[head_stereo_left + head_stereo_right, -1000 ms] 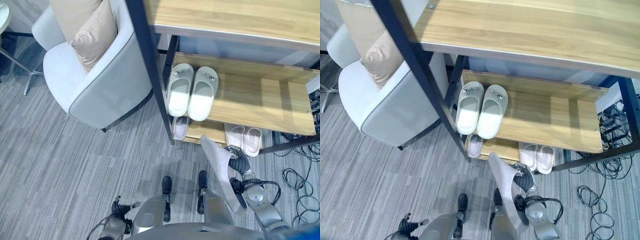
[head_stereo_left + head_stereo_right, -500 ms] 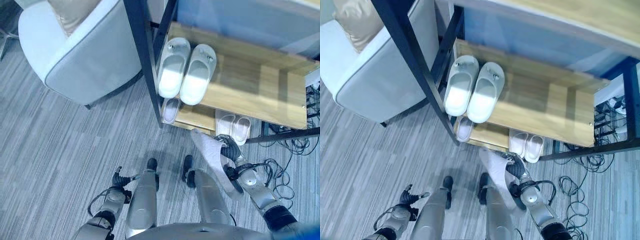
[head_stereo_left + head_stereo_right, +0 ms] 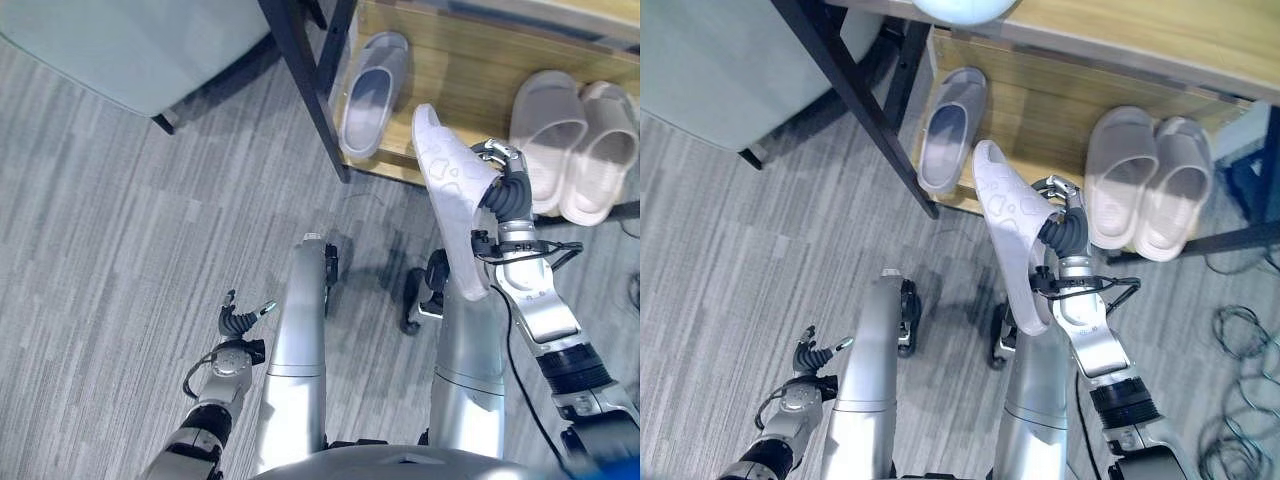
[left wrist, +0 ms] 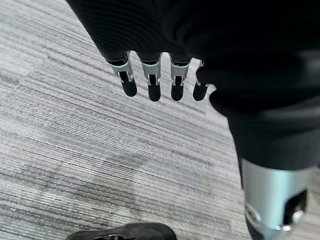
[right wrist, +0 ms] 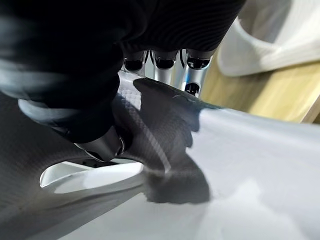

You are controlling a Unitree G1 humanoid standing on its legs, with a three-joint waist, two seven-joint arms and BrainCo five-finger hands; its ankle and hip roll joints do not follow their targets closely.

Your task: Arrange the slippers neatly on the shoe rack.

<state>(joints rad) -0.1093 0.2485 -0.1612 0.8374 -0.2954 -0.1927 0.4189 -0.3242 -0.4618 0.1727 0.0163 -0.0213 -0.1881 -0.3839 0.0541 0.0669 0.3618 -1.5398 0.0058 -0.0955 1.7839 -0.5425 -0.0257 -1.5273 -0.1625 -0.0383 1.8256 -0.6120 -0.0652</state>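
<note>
Slippers are partly sorted: on the low wooden shelf of the shoe rack, a pale pair sits side by side toward the robot's right, and a single grey slipper lies alone near the rack's dark post, toes pointing inward. Its likely mate, a light grey slipper, is off the shelf, held on edge with its patterned upper showing and its toe raised toward the shelf lip, between the lone slipper and the pair. So by the look of it, one pair is done and this one remains to be laid beside the single slipper, lined up with it. The right hand has its fingers curled over the slipper's side edge, thumb clamped against the upper in the right wrist view, a firm pinch rather than a loose hook. The left hand hangs low over the striped grey carpet, well apart from the rack, fingers relaxed and straight, holding nothing.
</note>
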